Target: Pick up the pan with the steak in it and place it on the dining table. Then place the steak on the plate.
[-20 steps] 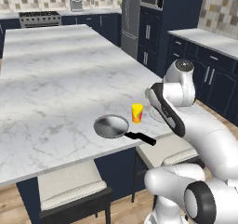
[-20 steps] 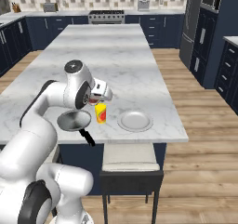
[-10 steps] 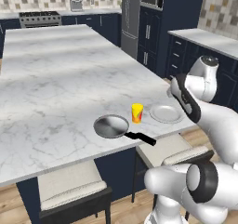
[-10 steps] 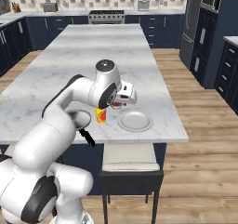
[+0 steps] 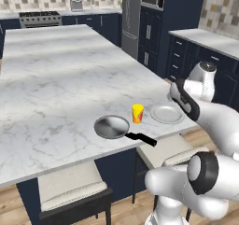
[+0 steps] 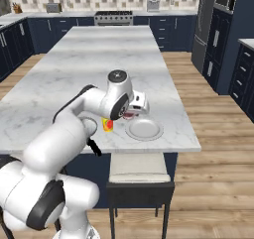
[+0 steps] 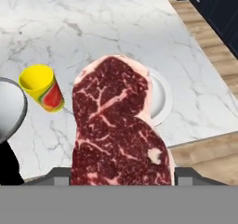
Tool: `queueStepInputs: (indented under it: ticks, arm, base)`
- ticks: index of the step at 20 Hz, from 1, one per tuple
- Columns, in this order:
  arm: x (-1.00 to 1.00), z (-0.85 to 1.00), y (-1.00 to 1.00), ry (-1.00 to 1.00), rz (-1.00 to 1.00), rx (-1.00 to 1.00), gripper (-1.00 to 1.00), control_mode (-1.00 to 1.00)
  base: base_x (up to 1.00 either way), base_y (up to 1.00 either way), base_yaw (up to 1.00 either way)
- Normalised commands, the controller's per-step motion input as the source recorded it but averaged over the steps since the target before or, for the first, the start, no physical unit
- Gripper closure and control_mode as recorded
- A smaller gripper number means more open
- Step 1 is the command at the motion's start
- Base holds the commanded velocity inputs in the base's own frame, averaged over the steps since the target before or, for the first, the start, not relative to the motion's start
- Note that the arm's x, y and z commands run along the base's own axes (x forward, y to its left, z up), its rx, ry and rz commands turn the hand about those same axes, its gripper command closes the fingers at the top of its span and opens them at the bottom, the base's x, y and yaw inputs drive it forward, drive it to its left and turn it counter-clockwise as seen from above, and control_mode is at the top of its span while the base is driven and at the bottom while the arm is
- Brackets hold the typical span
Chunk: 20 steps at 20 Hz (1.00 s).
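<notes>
The red marbled steak (image 7: 118,130) hangs in the air with my gripper (image 6: 133,112) shut on it, just above the far-left rim of the white plate (image 6: 145,129). In the hand view the plate (image 7: 159,97) shows behind the meat. The grey pan (image 5: 112,127) rests empty on the dining table (image 5: 56,79) near its front edge, its black handle (image 5: 143,138) pointing right toward me. The plate (image 5: 166,113) lies to the right of the pan, and in the left base view my arm partly covers its right side.
A yellow cup (image 5: 137,113) stands between pan and plate, close to both; in the hand view the cup (image 7: 43,88) sits left of the steak. Stools (image 5: 70,184) stand under the table's front edge. A wall counter (image 5: 205,39) runs at the right.
My arm has swung right from above the pan and cup to over the plate, carrying the steak. Pan, cup and plate have stayed put.
</notes>
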Motion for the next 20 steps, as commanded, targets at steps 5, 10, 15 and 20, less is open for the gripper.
queueStepInputs:
  ticks: [5, 10, 15, 20]
  arm:
    - [0.55, -0.59, -0.11, 0.02, 0.00, -0.02, 1.00, -1.00]
    - [0.28, -0.58, -0.13, 0.01, 0.00, 0.00, 1.00, -1.00]
    - [0.30, -0.39, 0.00, 0.00, 0.00, 0.00, 1.00, -1.00]
    - [0.58, -0.37, -0.08, 0.00, 0.00, 0.00, 1.00, -1.00]
  base:
    - [0.00, 0.00, 0.00]
    - [0.00, 0.00, 0.00]
    - [0.00, 0.00, 0.00]
    - [0.00, 0.00, 0.00]
